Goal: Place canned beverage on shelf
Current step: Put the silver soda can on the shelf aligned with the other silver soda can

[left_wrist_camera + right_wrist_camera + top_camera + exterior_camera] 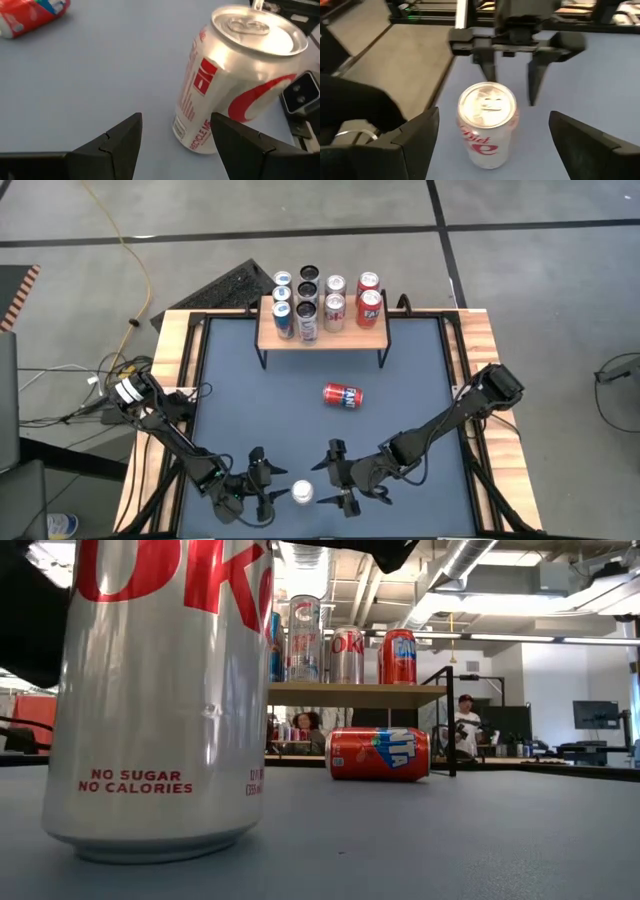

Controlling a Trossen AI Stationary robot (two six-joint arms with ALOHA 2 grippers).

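Note:
A silver can (pixel 302 492) stands upright on the blue table top near its front edge and fills the left of the low view (pixel 160 690). My left gripper (pixel 270 480) is open just left of it, and the can (pixel 235 75) stands ahead of its fingers, off to one side. My right gripper (pixel 326 480) is open just right of the can (pixel 487 125), facing my left gripper (pixel 512 75) across it. A red can (pixel 343 395) lies on its side at mid-table. The shelf (pixel 322 332) at the far edge carries several upright cans.
Wooden rails (pixel 170 380) frame the table's left and right sides. The lying red can (pixel 378 754) rests in front of the shelf's black legs (pixel 450 720). Apart from the red can, bare blue table top (pixel 250 410) lies between the grippers and the shelf. People sit in the room beyond.

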